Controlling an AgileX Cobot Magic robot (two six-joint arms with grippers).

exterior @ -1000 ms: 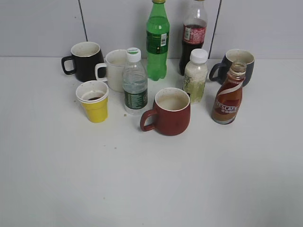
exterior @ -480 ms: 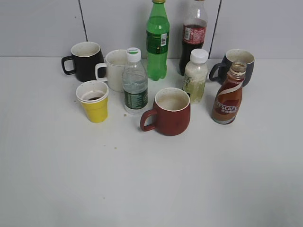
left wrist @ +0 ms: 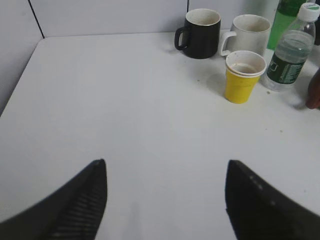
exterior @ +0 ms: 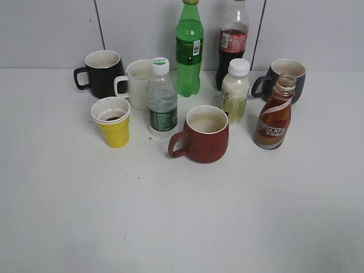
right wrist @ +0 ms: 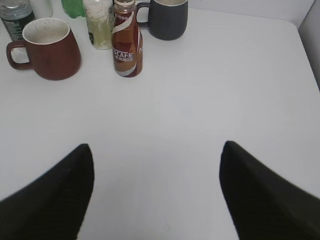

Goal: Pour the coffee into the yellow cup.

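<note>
The yellow cup (exterior: 112,124) stands at the left of the group, with a white inner rim and a little dark liquid inside; it also shows in the left wrist view (left wrist: 243,76). The brown Nescafe coffee bottle (exterior: 275,115) stands uncapped at the right, and shows in the right wrist view (right wrist: 126,42). My left gripper (left wrist: 165,167) is open and empty over bare table, well short of the cup. My right gripper (right wrist: 156,150) is open and empty, short of the coffee bottle. Neither gripper shows in the exterior view.
Around them stand a red mug (exterior: 203,135), a water bottle (exterior: 161,100), a black mug (exterior: 102,73), a white mug (exterior: 135,83), a green soda bottle (exterior: 189,50), a cola bottle (exterior: 232,42), a white-capped bottle (exterior: 234,91) and a dark grey mug (exterior: 284,78). A wall runs behind.
</note>
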